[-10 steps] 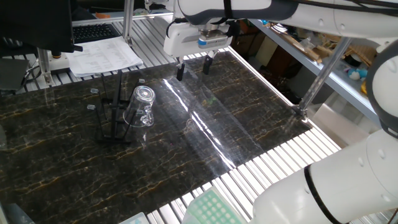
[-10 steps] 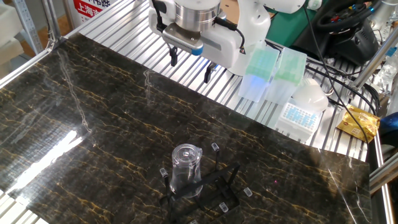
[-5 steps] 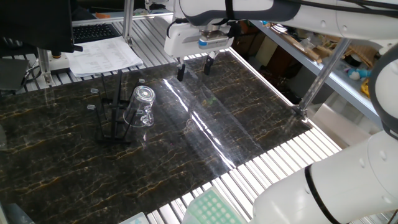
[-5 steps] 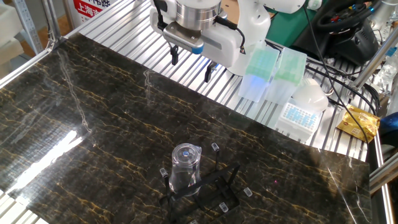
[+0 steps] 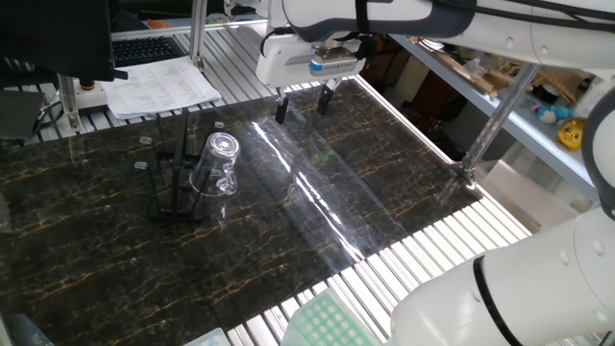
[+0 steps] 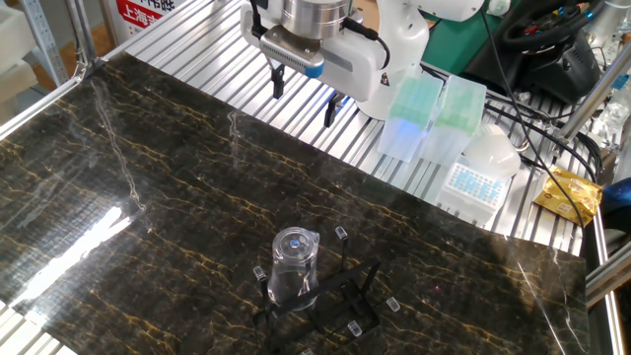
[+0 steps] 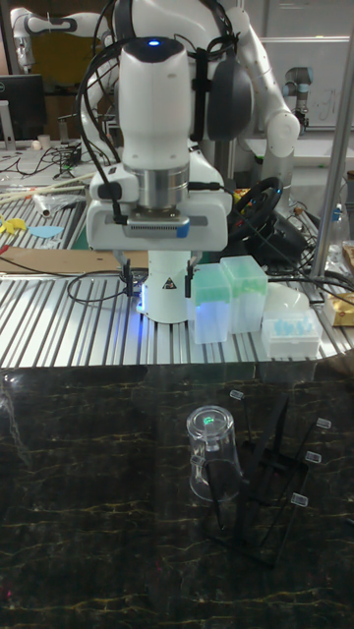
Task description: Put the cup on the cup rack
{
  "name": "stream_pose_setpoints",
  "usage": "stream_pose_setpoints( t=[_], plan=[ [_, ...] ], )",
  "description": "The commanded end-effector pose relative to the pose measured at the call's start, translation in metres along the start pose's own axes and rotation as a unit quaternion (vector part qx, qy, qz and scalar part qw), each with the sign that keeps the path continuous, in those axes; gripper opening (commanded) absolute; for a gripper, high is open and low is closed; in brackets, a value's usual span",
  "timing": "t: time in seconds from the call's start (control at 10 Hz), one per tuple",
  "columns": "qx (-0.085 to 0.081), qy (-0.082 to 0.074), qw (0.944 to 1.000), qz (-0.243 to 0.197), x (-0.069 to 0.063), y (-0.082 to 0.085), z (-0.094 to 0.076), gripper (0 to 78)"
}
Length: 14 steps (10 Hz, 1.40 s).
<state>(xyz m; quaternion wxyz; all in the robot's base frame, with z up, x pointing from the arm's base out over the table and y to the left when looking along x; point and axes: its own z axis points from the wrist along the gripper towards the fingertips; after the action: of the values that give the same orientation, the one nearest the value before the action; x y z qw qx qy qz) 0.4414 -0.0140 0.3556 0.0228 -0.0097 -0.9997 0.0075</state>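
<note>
Cup (image 5: pixel 216 165) apparently hung on cup rack (image 5: pixel 173 183), well apart from empty, spread gripper (image 5: pixel 302 103).

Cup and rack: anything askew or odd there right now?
Nothing stands out. The cup hangs upside down on the cup rack, slightly tilted, as a prong would hold it. The gripper is open, well clear.

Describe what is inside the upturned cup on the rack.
The cup sits base-up on the cup rack. Through the clear glass a black wire prong shows inside. Its tip and exact contact point cannot be made out.
</note>
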Motion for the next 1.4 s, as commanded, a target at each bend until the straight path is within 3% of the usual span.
stream_pose_setpoints(
  t=[0.1,1.4],
  plan=[
    [0.0,-0.001,1.0,0.003,-0.0001,-0.0005,-0.0014,77.5],
    [0.005,-0.006,0.9998,-0.02,-0.0002,-0.0005,-0.0014,77.5]
  ],
)
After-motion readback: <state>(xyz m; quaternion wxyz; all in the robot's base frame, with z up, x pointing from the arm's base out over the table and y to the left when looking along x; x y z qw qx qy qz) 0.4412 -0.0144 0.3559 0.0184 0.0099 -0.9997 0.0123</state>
